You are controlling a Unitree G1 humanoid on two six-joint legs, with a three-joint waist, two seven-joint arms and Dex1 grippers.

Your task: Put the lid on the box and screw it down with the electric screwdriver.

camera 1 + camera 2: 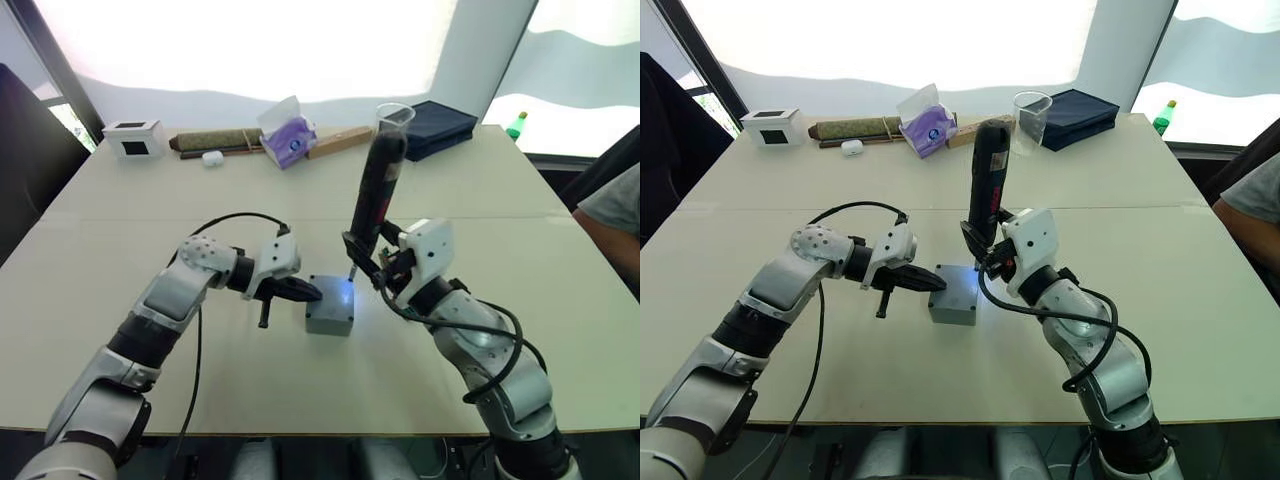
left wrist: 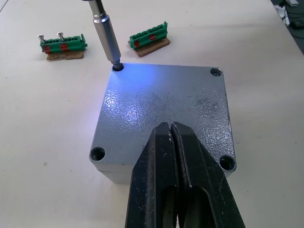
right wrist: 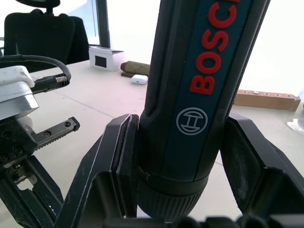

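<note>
1. I see the box (image 1: 330, 311) near the middle of the tabletop (image 1: 120, 260), between my two arms, with the lid (image 2: 166, 107) already seated flush on top of it.
2. My left gripper (image 2: 175, 156) has its fingers pressed together, their tips resting on the near-left part of the lid; the left wrist view shows no gap between them.
3. My right gripper (image 3: 180, 161) pinches the electric screwdriver (image 1: 377, 195) around its lower body, one finger on each side of the barrel.
4. The screwdriver stands nearly upright, leaning slightly to the right at its top, and its metal bit (image 2: 105, 28) sits in the screw hole at the lid's far right corner.
5. A bluish light from the tool's tip falls across that corner of the lid.
6. The three other corner holes look like open recesses; I cannot tell whether any holds a screw.
7. Two green terminal blocks (image 2: 62, 43) lie on the tabletop just to the right of the box.
8. Along the far edge lie a white cube (image 1: 135, 138), a tissue pack (image 1: 288, 135), a clear cup (image 1: 1031, 112) and a dark blue case (image 1: 440, 124).
</note>
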